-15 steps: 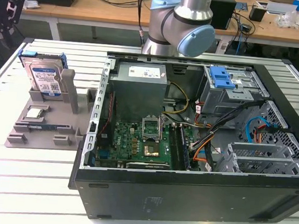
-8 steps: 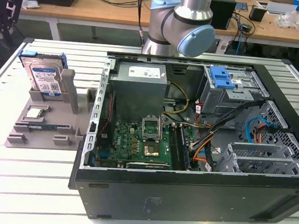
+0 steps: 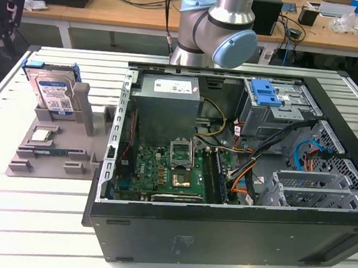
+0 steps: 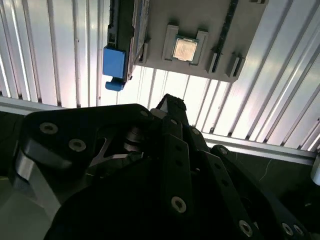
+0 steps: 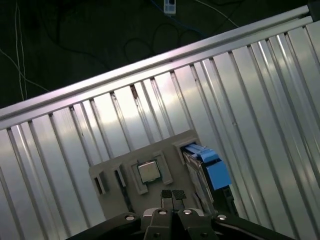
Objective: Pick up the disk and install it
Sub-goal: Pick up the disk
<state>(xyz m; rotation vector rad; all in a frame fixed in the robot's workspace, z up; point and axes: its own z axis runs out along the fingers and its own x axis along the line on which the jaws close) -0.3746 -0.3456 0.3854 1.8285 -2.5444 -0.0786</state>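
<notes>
Location of disk [image 3: 54, 95]: upright on edge in a slot of the grey holder [image 3: 52, 154], on the counter [image 3: 33, 221] beside the open case [image 3: 221, 228]. Probably stood this way to leave the blue rails free for gripping.

State of fingers [image 5: 166, 196]: pressed together, empty, apart from the disk.

Hidden: lower part of disk, behind the holder wall.

The disk [image 3: 52, 91] is silver with a white-and-blue label and blue side rails. Its holder [image 3: 20, 158] is plain grey. The desk [image 3: 27, 221] is pale silver, ribbed in long stripes. The computer case [image 3: 220, 238] is black, its circuit board [image 3: 163, 170] green. The gripper [image 5: 172, 196] is black.
</notes>
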